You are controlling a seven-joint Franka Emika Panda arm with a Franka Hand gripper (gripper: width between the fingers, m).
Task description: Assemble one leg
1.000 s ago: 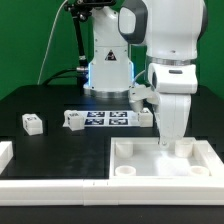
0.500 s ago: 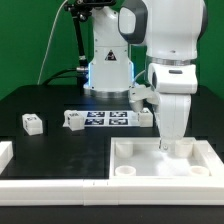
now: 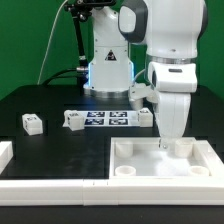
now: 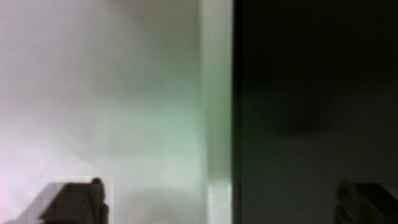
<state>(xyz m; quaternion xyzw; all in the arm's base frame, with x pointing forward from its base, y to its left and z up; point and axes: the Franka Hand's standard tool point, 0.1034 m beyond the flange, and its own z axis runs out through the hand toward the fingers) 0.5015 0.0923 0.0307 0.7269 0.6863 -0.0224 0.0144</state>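
Three small white legs lie loose on the black table (image 3: 50, 100). The left leg (image 3: 32, 123) sits alone toward the exterior view's left. The middle leg (image 3: 73, 119) is just beside one end of the marker board (image 3: 105, 118). The right leg (image 3: 146, 116) is at the board's other end, partly hidden by the arm.

Each looks like light, stiff, smooth plastic. It should be easy to lift and unlikely to deform, but liable to slip or twist in a loose pinch. The best hold is probably across two flat opposite sides, low on the block.

Each leg is squat, with its tag showing toward the camera. The left and middle legs seem to lie with the longer side across the view, though they are too small to be sure.

The gripper (image 3: 168, 143) hangs well apart from the left and middle legs. It is low over the far corner of the white panel (image 3: 140, 158), beside a round socket (image 3: 181, 149). In the blurred wrist view its fingertips (image 4: 73, 202) stand wide apart with only the white panel's edge showing between them, so it is open and empty.
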